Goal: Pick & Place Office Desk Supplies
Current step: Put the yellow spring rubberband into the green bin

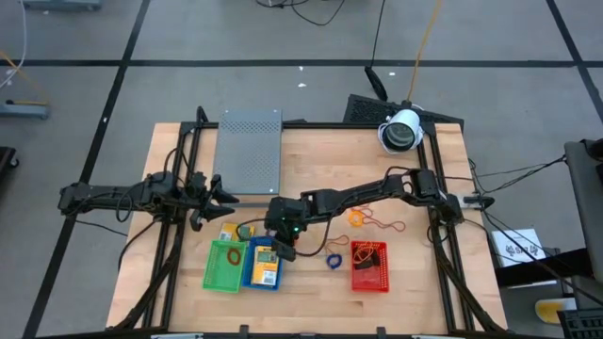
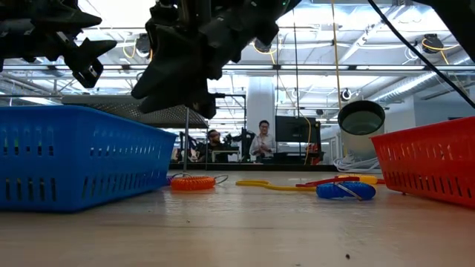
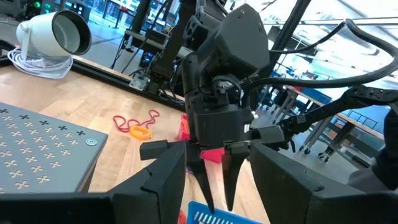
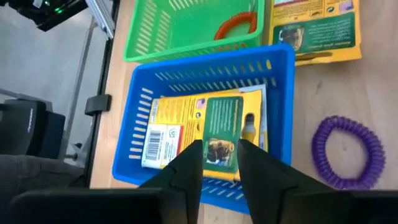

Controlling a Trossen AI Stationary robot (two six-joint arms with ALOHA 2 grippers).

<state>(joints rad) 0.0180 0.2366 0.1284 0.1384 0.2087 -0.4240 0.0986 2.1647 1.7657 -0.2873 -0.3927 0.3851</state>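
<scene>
My right gripper [image 1: 281, 249] hangs open, fingers pointing down, just above the blue basket [image 4: 277, 62]. A yellow packet with a green label [image 4: 205, 124] lies flat inside that basket, below the fingertips [image 4: 219, 148]. A second yellow packet [image 4: 317, 31] lies on the table by the basket's far side. The green basket [image 4: 146, 37] holds an orange band [image 4: 236, 25]. A purple coil loop [image 4: 346, 152] rests on the wood next to the blue basket. My left gripper [image 1: 224, 193] waits open near the grey box, facing the right arm.
The grey perforated box [image 1: 250, 151] stands at the far left of the table. A red basket [image 1: 369, 266] sits to the right of the purple coil. Orange [image 1: 355, 217] and red [image 1: 384, 225] bands lie beyond it. A white camera [image 1: 401, 130] stands at the far edge.
</scene>
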